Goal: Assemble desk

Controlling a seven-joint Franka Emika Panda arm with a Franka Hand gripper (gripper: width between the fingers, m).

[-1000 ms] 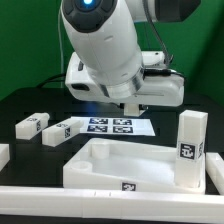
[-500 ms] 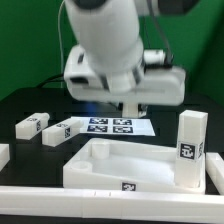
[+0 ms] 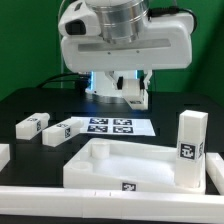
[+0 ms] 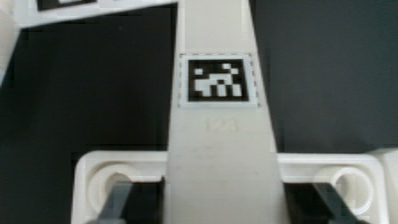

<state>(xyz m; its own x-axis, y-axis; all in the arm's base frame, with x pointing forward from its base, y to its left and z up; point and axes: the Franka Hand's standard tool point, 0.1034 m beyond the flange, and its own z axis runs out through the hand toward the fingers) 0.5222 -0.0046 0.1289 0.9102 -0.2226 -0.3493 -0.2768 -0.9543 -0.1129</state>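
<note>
My gripper [image 3: 137, 88] hangs above the marker board, shut on a white desk leg [image 3: 138, 95] that is lifted clear of the table. In the wrist view that leg [image 4: 217, 120] runs long and straight away from the jaws, its square tag facing the camera, with a finger [image 4: 111, 192] on each side of it. The rimmed desk top [image 3: 110, 150] lies in front. One leg [image 3: 190, 148] stands upright at its corner at the exterior view's right. Two more legs [image 3: 33, 124] [image 3: 60, 130] lie flat at the exterior view's left.
The marker board [image 3: 112, 126] lies flat behind the desk top. A white part [image 3: 3, 155] shows at the left edge of the exterior view. A low white wall [image 3: 100, 205] runs along the front. The arm's bulky body fills the upper middle.
The arm has risen and turned, so its hand now sits higher in the exterior view. The held leg has gone up with it. The parts on the table have not moved.
</note>
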